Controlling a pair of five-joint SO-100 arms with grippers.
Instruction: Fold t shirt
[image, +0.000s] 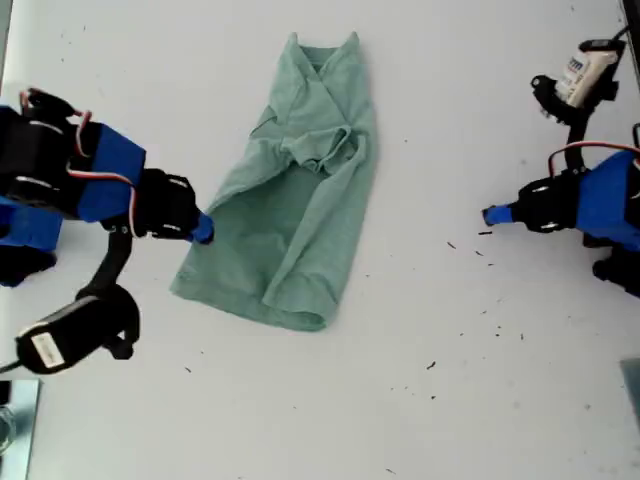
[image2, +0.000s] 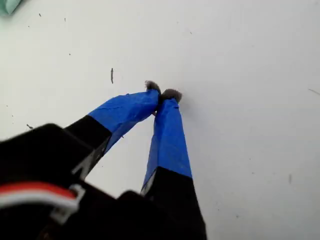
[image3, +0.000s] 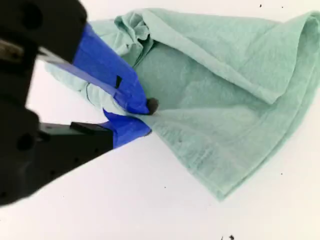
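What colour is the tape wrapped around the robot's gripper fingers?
Blue, on the fingers of both grippers; it shows best in the first wrist view.

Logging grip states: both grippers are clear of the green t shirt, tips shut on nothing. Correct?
Only my first gripper is clear, shut over bare table. The second wrist view shows my second gripper pinching the t shirt edge.

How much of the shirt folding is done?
Part done: the t shirt lies with one side folded in, the other still partly spread out, on the white table. In hand: my second gripper is pinching its edge. My first gripper sits shut and empty over bare table. Left: folding in the other side, then folding the t shirt end to end.
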